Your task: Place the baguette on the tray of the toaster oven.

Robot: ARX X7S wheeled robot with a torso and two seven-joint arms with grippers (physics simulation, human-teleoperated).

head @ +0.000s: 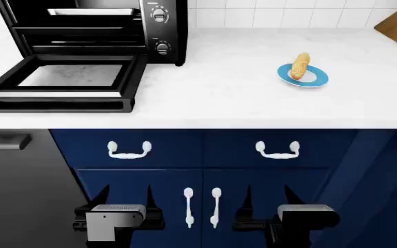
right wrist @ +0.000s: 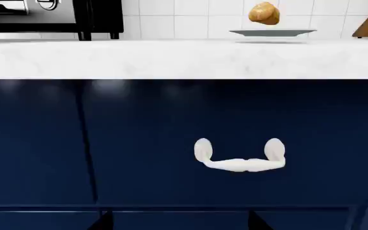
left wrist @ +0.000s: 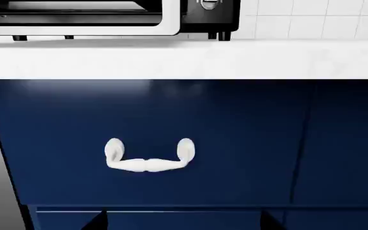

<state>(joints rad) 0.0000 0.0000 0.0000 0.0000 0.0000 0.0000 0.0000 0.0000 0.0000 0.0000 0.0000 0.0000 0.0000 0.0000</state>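
Baguette (head: pixel 299 66), a short golden-brown loaf with a bumpy crust, lies on a round blue plate (head: pixel 316 79) on the right part of the white marbled desk (head: pixel 226 88), well apart from both hands. The left hand (head: pixel 124 202) and the right hand (head: pixel 265 202) hang low in front of the glossy navy cabinet doors (head: pixel 268 206), below the desk edge; each has its dark pointed fingers spread apart, released, holding and touching nothing. At the far left of the desk stands the boxy black toaster oven (head: pixel 158 31) with round knobs, its black-framed glass door (head: pixel 67 82) dropped flat toward the near edge. A shallow silver-grey metal tray (head: pixel 91 11) with a raised rim sits high inside the dark cavity. Curved white drawer handles (head: pixel 130 151) sit on the navy fronts; white square tiles (head: pixel 274 15) back the desk.
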